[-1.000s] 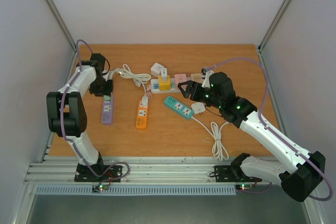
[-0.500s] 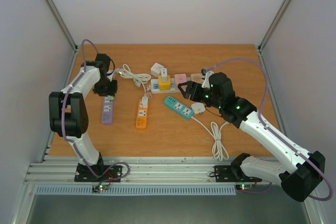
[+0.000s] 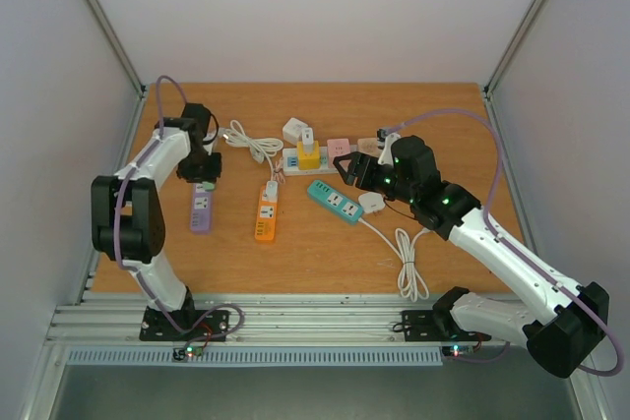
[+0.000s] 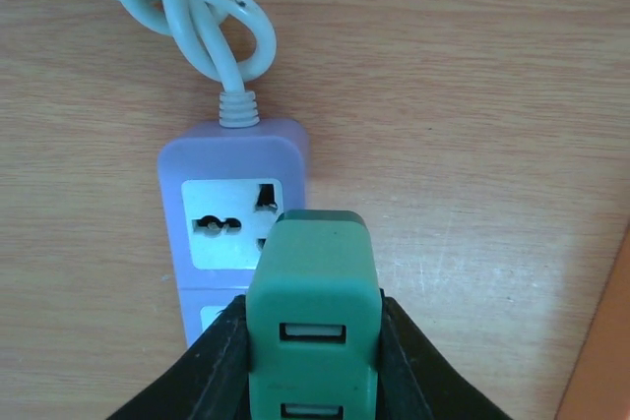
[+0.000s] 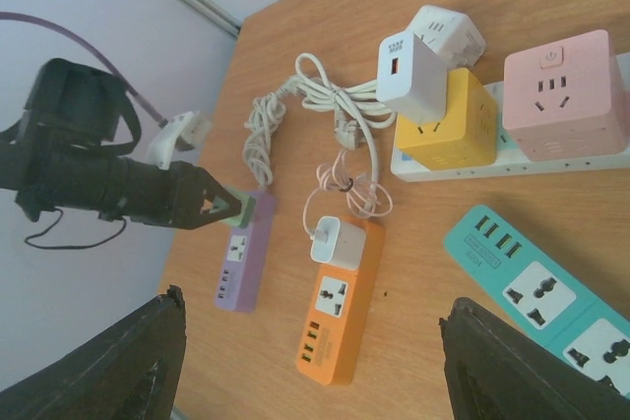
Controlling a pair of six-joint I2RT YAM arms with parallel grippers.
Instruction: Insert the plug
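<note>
My left gripper (image 3: 205,176) is shut on a green USB plug adapter (image 4: 313,314) and holds it just above the cable end of the purple power strip (image 4: 231,206). The strip's universal socket (image 4: 231,223) shows just ahead and to the left of the plug. The strip lies at the table's left (image 3: 201,210). In the right wrist view the green plug (image 5: 242,209) sits over the top of the purple strip (image 5: 244,255). My right gripper (image 3: 356,170) is open and empty, hovering above the table's middle, far from the purple strip.
An orange strip (image 3: 266,213) carries a white charger. A teal strip (image 3: 336,202) lies under my right gripper, its white cable coiled (image 3: 409,265) toward the front. A white strip with a yellow cube (image 3: 308,156) and a pink cube (image 3: 339,148) lies behind. A cable bundle (image 3: 251,142) lies behind the purple strip.
My left gripper has moved a little to the right with the green plug, now over the purple strip's cable end. The right arm has not moved.
</note>
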